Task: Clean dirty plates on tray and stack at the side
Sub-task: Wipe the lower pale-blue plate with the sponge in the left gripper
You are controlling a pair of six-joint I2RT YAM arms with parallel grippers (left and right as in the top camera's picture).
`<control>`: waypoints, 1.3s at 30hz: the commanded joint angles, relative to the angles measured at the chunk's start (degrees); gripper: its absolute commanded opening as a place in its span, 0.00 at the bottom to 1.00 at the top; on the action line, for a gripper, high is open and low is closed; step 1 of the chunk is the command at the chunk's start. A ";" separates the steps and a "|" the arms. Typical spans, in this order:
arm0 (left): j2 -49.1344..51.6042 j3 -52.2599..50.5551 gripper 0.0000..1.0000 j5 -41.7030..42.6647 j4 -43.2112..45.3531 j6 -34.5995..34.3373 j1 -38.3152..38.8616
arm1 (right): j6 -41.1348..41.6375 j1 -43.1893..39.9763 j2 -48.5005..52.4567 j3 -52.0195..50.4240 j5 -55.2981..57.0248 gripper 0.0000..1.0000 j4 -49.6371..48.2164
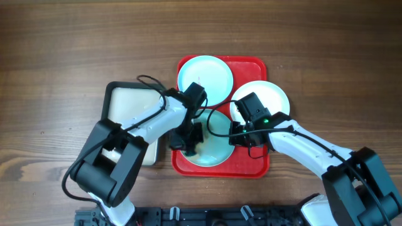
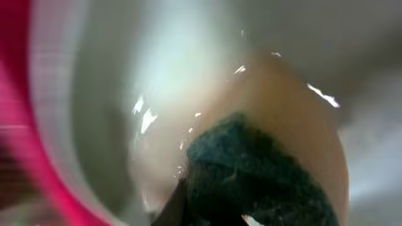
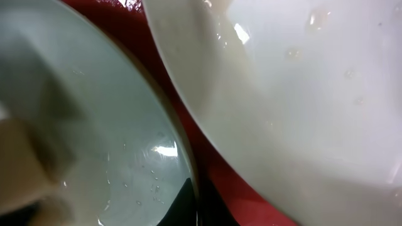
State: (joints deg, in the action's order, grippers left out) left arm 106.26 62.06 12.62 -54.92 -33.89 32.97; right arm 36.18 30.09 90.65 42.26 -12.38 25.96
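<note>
The red tray [image 1: 253,66] holds three plates: a pale blue one [image 1: 205,79] at the back, a white one [image 1: 267,97] at the right, overhanging the tray edge, and a pale blue one [image 1: 220,149] at the front. My left gripper [image 1: 191,142] is shut on a sponge [image 2: 251,179] with a dark green face, pressed on the front plate [image 2: 169,81]. My right gripper [image 1: 242,137] grips that plate's right rim [image 3: 188,188]; the white plate [image 3: 301,94] lies beside it. The front plate looks wet. I see no red smears.
A cream rectangular container [image 1: 129,100] with a dark rim stands left of the tray, under my left arm. Brown wooden table surrounds the tray. The red tray floor [image 3: 232,176] shows between the two plates in the right wrist view.
</note>
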 commanded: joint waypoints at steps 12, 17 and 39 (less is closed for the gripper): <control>2.43 -0.98 0.04 9.03 21.46 -4.61 0.66 | -0.24 -0.04 0.52 0.11 2.25 0.04 0.24; 2.47 -0.98 0.04 9.42 24.63 -6.03 5.09 | -0.22 -0.04 0.52 0.11 2.34 0.04 0.24; -18.21 1.75 0.04 -15.47 -3.26 -11.17 -4.33 | -3.54 -0.04 0.52 0.11 2.32 0.04 0.13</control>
State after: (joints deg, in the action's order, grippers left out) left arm 97.06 63.26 0.67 -56.71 -43.94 31.09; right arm 35.55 30.55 90.67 42.41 -12.36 25.85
